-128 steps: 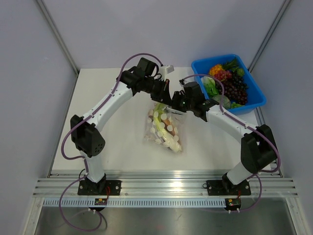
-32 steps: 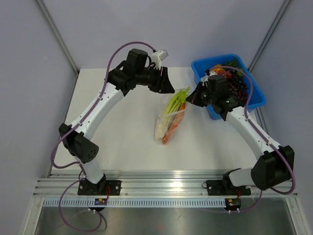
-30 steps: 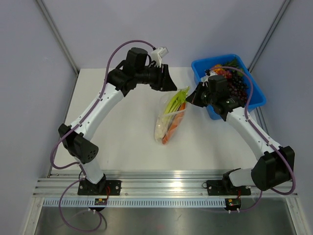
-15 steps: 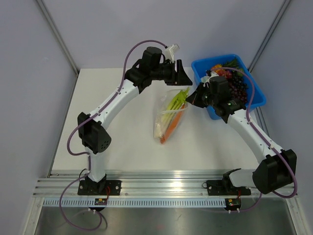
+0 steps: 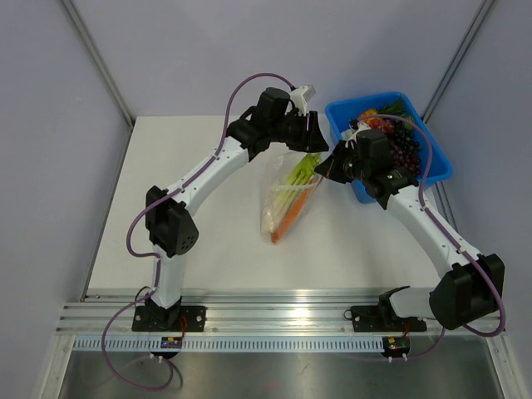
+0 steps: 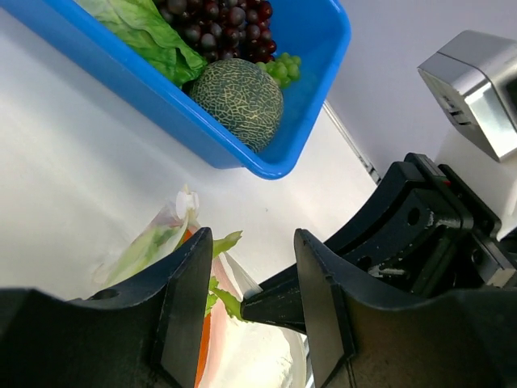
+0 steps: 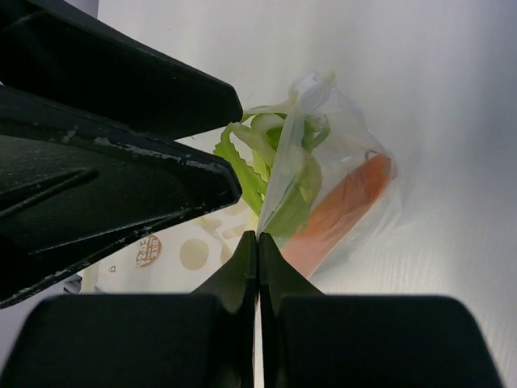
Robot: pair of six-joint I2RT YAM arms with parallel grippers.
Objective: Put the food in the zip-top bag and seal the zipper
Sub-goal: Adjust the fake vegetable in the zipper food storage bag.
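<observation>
Clear dotted plastic, the zip-top bag [image 5: 287,204] sits in the middle of the table [image 5: 224,249], long axis running near-left to far-right, mouth toward the blue bin [image 5: 416,184]. Celery [image 5: 299,174] and orange piece [image 5: 289,218] lie lengthwise inside. Right gripper [image 5: 326,169] pinches the mouth edge tight; left gripper [image 5: 314,141] hovers half-open, empty.

Seen from above, my left arm [image 5: 208,170] and right arm [image 5: 426,226] are wearing white shells between chunky black joint housings [image 5: 170,233], with a purple cable [image 5: 130,243] looping along each. Black base plates [image 5: 170,318] are fronting small boards [image 5: 172,341] with orange marks. A tiny green light [image 5: 384,174] is glowing on my right wrist. Up close, my left gripper [image 6: 252,242] is showing smooth matte-black fingers [image 6: 182,315], my right gripper [image 7: 257,238] the same black. Pale scuffs [image 7: 137,158] are lining one finger edge. A silver-grey box [image 6: 477,89], seemingly a wrist camera, is riding my right arm.
</observation>
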